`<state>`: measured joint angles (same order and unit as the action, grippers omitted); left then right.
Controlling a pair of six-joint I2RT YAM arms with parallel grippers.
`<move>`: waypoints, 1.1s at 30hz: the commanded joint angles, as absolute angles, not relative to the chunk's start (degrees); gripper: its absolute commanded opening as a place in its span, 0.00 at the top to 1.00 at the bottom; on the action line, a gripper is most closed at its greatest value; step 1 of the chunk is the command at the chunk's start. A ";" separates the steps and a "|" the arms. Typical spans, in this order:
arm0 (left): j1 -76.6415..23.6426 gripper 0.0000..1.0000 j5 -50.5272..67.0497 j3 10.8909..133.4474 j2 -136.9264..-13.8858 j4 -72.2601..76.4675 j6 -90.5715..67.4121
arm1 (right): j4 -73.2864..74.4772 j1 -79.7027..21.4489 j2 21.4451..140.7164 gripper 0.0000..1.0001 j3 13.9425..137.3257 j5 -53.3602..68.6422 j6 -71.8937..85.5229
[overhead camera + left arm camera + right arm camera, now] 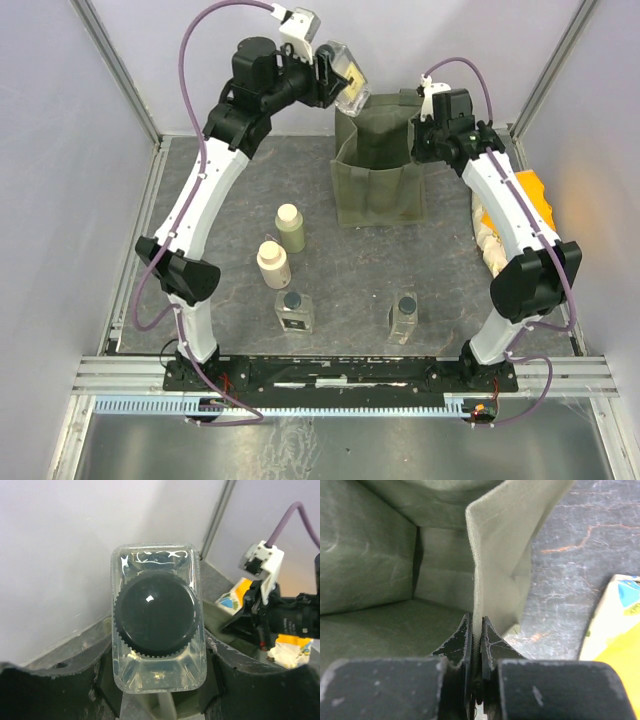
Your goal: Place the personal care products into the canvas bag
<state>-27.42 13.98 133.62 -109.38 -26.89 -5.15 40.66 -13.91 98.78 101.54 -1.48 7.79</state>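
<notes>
Right fingers (461,642) clamped on canvas bag (495,555) wall, left fingers (235,680) clamped on clear square bottle (157,615), high beside bag

Overhead, close wrists; shared canvas bag (380,195)

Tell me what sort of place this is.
Probably a robotics lab test cell, not a home: two arms bolted to an aluminium rail, blank pale panels in metal framing around a grey mat, and bottles staged beside a canvas bag.
</notes>
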 commanded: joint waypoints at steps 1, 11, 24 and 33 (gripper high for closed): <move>-28.13 0.97 17.25 135.87 -109.06 -11.05 -9.94 | 36.57 -15.92 95.78 1.00 98.67 1.29 13.75; -29.88 0.97 16.37 130.75 -112.52 -6.98 -11.98 | 37.42 -17.73 95.22 1.00 97.56 1.50 15.17; -35.09 0.97 10.36 126.53 -114.88 -6.19 -9.20 | 37.28 -19.35 94.65 1.00 96.24 6.77 14.60; -38.47 0.97 -1.08 123.20 -116.72 -8.23 -3.04 | 40.53 -19.60 93.76 0.61 96.78 2.17 12.75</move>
<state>-37.23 5.80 122.80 -118.52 -19.18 -8.23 37.63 -19.09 96.38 96.82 3.88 13.47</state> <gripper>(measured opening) 0.568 0.290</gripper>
